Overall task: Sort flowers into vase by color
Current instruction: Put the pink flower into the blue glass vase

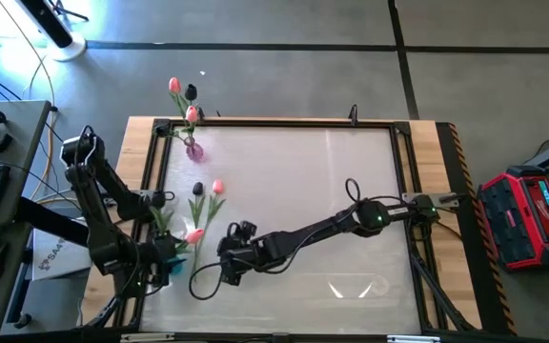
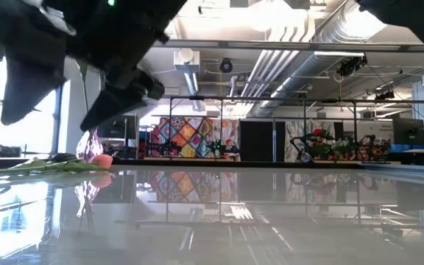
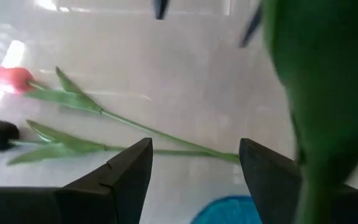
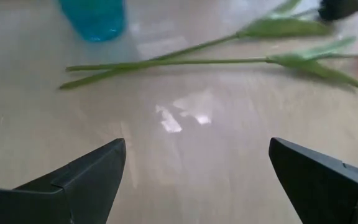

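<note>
Your right arm reaches in from the table's right edge, stretched long and low across the middle, its right gripper standing fully spread and holding nothing, just short of the loose stems. Your left arm folds in over the left edge, and the left gripper hangs above the blue vase with its fingers parted; a green leaf crowds close against the lens, but you cannot tell whether those fingers have hold of anything. Two flowers lie flat between the grippers, a pink tulip and a dark tulip, long axes slanting from heads toward the table's far side down to stem ends near the blue vase. Another pink head lies just beside the left gripper. A purple vase near the far left corner holds three tulips leaning out past the far edge. The white tabletop to the right lies open
</note>
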Motion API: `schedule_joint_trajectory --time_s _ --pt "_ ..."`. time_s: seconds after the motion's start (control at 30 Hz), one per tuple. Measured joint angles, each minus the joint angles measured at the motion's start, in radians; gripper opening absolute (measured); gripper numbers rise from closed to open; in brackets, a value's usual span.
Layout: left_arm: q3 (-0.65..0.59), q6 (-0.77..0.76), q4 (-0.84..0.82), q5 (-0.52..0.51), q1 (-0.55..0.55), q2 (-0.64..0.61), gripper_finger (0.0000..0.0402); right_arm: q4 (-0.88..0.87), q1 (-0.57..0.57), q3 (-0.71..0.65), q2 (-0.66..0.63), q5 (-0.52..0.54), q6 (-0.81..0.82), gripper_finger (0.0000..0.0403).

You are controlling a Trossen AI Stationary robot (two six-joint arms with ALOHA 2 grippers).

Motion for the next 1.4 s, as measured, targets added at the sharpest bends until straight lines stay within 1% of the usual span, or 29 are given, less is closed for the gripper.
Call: schedule_joint_trajectory --time_s 0.13,0.23,0.4,0.47,0.6,0.73,0.87,0.97,1.13,1.27,1.4 --pt "0.027 -0.001 -0.003 0.029 -0.003 -0.017 0.0229 0.089 -0.054 0.000 0.011 -0.002 0.082 0.0386" --pt "0.053 0.015 -0.009 0.024 -0.005 -0.028 0.0229 0.158 -0.105 0.001 0.028 -0.058 0.163 0.0386" --pt "0.083 0.056 -0.042 0.017 -0.005 -0.035 0.0230 0.175 -0.193 0.001 0.062 -0.094 0.278 0.0384" --pt "0.094 0.062 -0.061 0.012 -0.005 -0.034 0.0230 0.194 -0.230 0.001 0.078 -0.104 0.304 0.0377" --pt "0.099 0.059 -0.079 0.002 -0.005 -0.035 0.0229 0.232 -0.292 0.001 0.098 -0.137 0.344 0.0349" --pt "0.099 0.052 -0.079 0.000 -0.005 -0.035 0.0229 0.261 -0.329 0.001 0.113 -0.199 0.385 0.0314" --pt "0.099 0.051 -0.078 0.002 -0.005 -0.035 0.0230 0.284 -0.343 0.001 0.122 -0.272 0.421 0.0274" --pt "0.099 0.050 -0.078 0.011 -0.005 -0.034 0.0230 0.284 -0.334 0.001 0.130 -0.258 0.428 0.0238" --pt "0.099 0.052 -0.078 0.014 -0.005 -0.034 0.0230 0.287 -0.329 0.001 0.131 -0.255 0.449 0.0161" --pt "0.099 0.068 -0.078 0.014 -0.003 -0.035 0.0230 0.345 -0.334 0.001 0.143 -0.254 0.443 0.0101" --pt "0.099 0.074 -0.077 0.014 -0.001 -0.035 0.0230 0.382 -0.362 0.004 0.169 -0.284 0.437 0.0055"
